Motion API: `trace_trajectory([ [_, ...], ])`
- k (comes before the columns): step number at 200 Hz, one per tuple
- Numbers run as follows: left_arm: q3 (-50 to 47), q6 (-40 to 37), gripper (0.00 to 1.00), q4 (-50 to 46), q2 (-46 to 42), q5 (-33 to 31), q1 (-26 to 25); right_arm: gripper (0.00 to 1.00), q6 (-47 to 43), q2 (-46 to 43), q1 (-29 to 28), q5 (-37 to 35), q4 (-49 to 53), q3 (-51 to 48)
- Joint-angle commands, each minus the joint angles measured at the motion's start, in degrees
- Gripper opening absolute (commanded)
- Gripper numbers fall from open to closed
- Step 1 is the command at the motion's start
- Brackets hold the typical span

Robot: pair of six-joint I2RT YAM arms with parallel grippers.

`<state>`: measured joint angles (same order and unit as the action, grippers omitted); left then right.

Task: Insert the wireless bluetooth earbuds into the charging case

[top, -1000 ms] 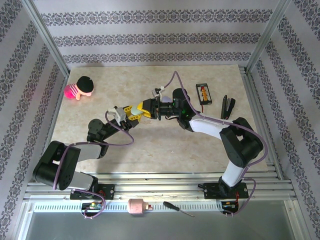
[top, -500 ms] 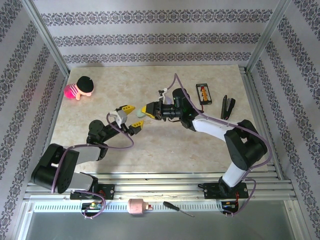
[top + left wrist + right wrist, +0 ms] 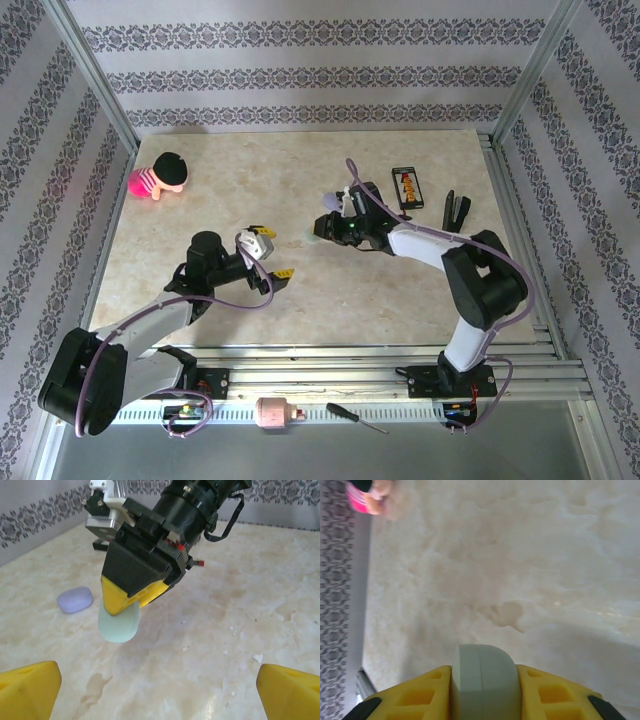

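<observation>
My right gripper (image 3: 482,675), its arm reaching low across mid-table, clamps its cut-out yellow plastic fingers (image 3: 530,680) on the smooth, pebble-shaped pale green charging case (image 3: 119,625), held close to the glossy, marble-patterned table (image 3: 330,300). My left gripper (image 3: 272,253) faces it, jaws spread wide and empty. A rounded lavender case (image 3: 75,600) lies on the table just beside the green one.

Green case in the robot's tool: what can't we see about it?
- Right wrist view: the green case runs off the bottom edge, and the right tool covers its sides with yellow fingers.
- Left wrist view: that tool hides the case's top, and what is inside can't be told.
- Top view: the case is too small to show any detail.
</observation>
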<state>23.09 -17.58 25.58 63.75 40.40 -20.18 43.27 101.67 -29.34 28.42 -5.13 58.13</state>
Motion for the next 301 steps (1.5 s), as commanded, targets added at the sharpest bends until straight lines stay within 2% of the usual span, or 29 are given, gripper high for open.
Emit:
trace_trajectory([
  [1,2.51,-5.93,0.99,-10.00,-1.35,-1.86,-1.06,0.29,-1.71,3.16,0.51,-1.61,0.23,1.85],
  [44,3.55,-7.61,0.99,-12.19,-0.64,-2.64,-1.17,0.31,-1.84,6.71,0.51,-2.65,-0.27,2.25],
  [64,3.63,-7.58,0.99,-11.72,-0.45,-2.85,-1.18,0.36,-2.35,7.27,0.51,-3.50,0.21,2.04],
  [78,3.24,-6.40,0.99,-10.24,-0.37,-3.72,-1.20,0.42,-2.78,7.07,0.56,-4.11,0.53,1.87],
  [93,2.02,-4.11,0.99,-6.60,-0.77,-5.07,-1.17,0.54,-3.60,6.10,0.71,-4.83,0.91,1.44],
  [106,0.73,-0.26,0.99,-2.21,-1.48,-10.29,-1.09,0.64,-4.85,4.31,0.91,-5.81,1.28,0.88],
  [152,-3.19,3.33,0.99,4.38,-5.77,-29.17,0.83,0.88,-13.95,-6.78,3.70,-11.73,4.11,-3.18],
  [173,-5.65,5.61,0.99,8.12,-6.21,-35.72,2.77,0.98,-20.73,-14.04,5.38,-18.64,2.61,-7.57],
  [204,-8.06,7.51,0.99,11.55,-4.19,-38.17,5.47,0.98,-31.74,-25.29,9.53,-31.16,1.32,-13.27],
  [232,-10.27,9.29,0.99,16.44,-1.85,-39.32,8.67,0.98,-43.15,-32.30,14.93,-38.60,-6.17,-20.58],
  [261,-11.82,10.93,0.99,24.24,4.33,-37.84,12.52,0.98,-45.11,-32.98,21.78,-38.66,-16.22,-27.58],
  [276,-12.19,11.83,0.99,30.16,9.17,-37.05,13.88,0.98,-45.05,-30.87,24.00,-38.18,-24.83,-31.11],
  [287,-12.04,11.34,0.99,34.70,12.80,-36.46,14.55,0.98,-44.35,-29.07,25.48,-34.93,-29.26,-32.62],
  [301,-10.89,11.70,0.99,35.45,15.46,-36.23,15.68,0.98,-43.57,-26.18,26.54,-31.23,-32.79,-33.03],
])
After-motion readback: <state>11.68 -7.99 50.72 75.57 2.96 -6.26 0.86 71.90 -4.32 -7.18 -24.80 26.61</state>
